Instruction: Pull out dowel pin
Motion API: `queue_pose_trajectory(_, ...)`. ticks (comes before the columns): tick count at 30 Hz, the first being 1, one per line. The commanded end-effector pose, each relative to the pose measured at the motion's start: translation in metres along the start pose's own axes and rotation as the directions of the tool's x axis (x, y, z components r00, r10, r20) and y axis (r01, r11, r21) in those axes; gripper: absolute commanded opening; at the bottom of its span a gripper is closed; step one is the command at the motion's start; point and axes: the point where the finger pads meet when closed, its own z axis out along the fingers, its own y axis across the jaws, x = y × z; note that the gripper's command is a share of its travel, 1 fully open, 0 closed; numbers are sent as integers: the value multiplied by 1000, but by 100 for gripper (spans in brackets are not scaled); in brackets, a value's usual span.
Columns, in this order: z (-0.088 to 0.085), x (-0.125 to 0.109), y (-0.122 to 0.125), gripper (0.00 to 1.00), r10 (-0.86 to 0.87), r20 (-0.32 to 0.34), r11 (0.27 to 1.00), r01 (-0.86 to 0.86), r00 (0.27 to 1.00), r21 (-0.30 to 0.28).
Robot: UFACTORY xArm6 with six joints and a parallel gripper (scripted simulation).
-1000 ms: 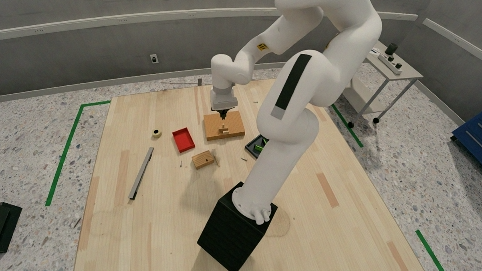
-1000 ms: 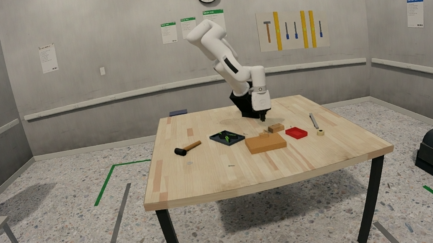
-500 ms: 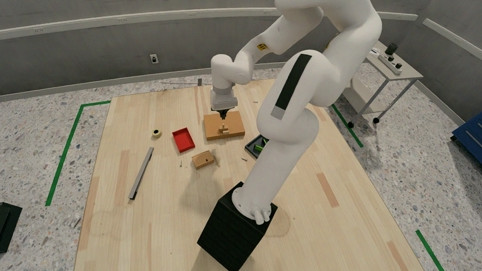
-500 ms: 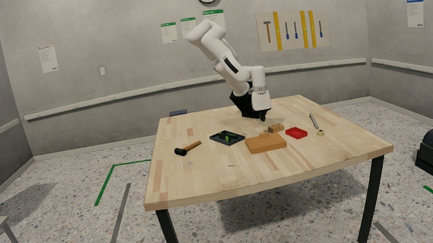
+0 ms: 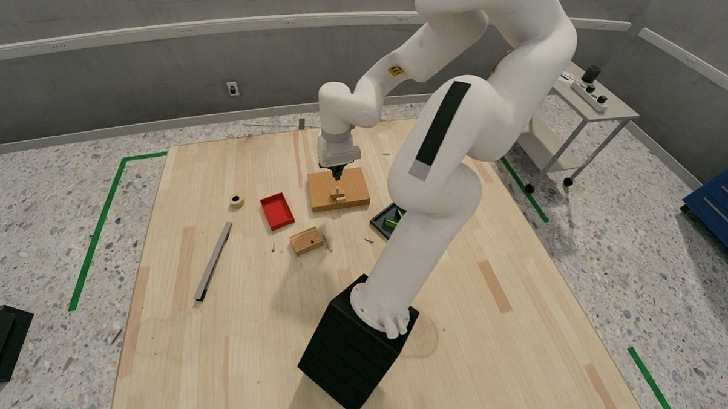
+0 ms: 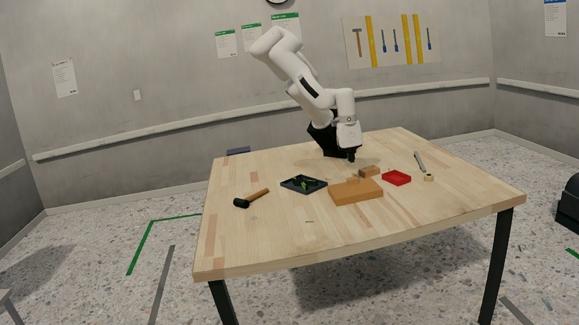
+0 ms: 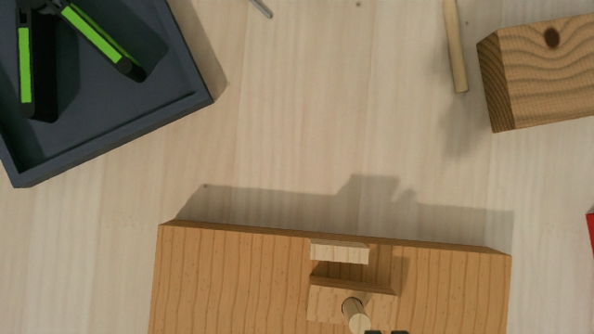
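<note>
The brown bench board [image 6: 356,203] lies mid-table. On it a pale bench stop [image 7: 339,253] stands near the edge, and the small wooden block [image 7: 325,303] [image 5: 338,193] lies behind it across a narrow shadowed gap. I cannot tell whether anything lies in the gap. The dowel pin [image 7: 356,314] stands upright in the block. My gripper [image 5: 336,175] [image 6: 351,158] [image 7: 386,331] is shut and empty, hanging just above the pin. The black and green spring clamp [image 7: 93,37] [image 5: 392,222] [image 6: 303,182] lies in a dark tray [image 7: 116,125].
A larger wooden block with a hole [image 5: 306,240] [image 6: 368,170] [image 7: 538,70] and a loose dowel [image 7: 455,46] lie beside the board. There are also a red tray [image 5: 276,211] [image 6: 396,177], a tape roll [image 5: 236,200], a metal ruler [image 5: 212,260] and a hammer [image 6: 250,198].
</note>
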Motion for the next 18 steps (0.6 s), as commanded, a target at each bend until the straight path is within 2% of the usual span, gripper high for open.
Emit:
queue_pose_trajectory(1, -1, -1, 0, 0, -62, 2, 998, 62, 998, -1)
queue_pose_trajectory(13, -1, -1, 0, 0, -257, 2, 966, 257, 966, -1)
queue_pose_trajectory(18, 0, -1, 0, 0, -384, 2, 924, 384, 924, 0)
